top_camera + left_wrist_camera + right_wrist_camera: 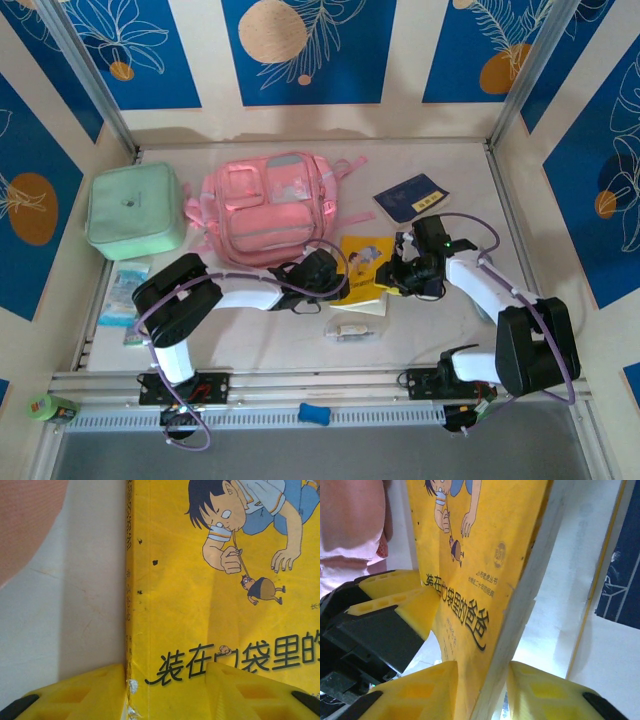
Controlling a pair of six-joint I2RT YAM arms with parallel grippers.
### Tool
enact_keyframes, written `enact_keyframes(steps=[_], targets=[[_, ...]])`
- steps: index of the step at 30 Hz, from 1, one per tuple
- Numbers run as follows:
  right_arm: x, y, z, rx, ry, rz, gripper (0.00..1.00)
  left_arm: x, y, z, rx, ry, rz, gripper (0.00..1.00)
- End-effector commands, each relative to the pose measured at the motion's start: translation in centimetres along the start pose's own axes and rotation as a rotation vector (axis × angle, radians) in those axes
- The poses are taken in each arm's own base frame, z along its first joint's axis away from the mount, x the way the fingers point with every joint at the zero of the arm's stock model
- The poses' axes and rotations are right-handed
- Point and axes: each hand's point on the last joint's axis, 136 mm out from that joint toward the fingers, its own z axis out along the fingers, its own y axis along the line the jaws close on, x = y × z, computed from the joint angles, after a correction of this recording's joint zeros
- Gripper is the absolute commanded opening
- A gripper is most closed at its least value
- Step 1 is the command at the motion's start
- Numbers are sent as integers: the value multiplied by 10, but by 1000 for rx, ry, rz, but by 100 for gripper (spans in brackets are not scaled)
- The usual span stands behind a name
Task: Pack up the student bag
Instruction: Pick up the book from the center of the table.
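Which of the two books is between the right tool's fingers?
The yellow cartoon book, beside the pink backpack; the dark blue book lies apart, farther back.

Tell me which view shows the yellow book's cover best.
Left wrist: the yellow book faces the camera squarely, so the cartoon drawing and most of the title are legible. The right wrist view sees it steeply slanted, page edge forward. The top external view shows it small and partly covered.

Blue leaf-patterned wall panels (310, 50) enclose a pale table (420, 340).
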Motion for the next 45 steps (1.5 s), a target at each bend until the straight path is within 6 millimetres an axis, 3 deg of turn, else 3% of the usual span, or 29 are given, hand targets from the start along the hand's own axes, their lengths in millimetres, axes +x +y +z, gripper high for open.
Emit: enact_keyframes(steps=[1, 9, 18, 21, 25, 31, 37, 45], targets=[[0, 16, -8, -65, 16, -21, 29, 12, 24, 7, -103, 35, 19, 47], [4, 23, -8, -109, 43, -20, 28, 12, 25, 6, -113, 36, 24, 47], [5, 17, -6, -93, 44, -14, 15, 10, 22, 5, -100, 30, 27, 47], [4, 17, -8, -96, 31, -16, 7, 9, 20, 4, -97, 29, 31, 47], [3, 26, -13, -140, 19, -16, 3, 0, 0, -6, -31, 19, 50, 49], [-2, 46, -36, -203, -35, -42, 1, -25, -14, -56, -8, -61, 81, 58], [-4, 75, -66, -279, -83, -95, 1, -45, -7, -107, 67, -112, 42, 66], [2, 128, -114, -437, -122, -196, 1, -84, -17, -177, 307, -264, -76, 89]])
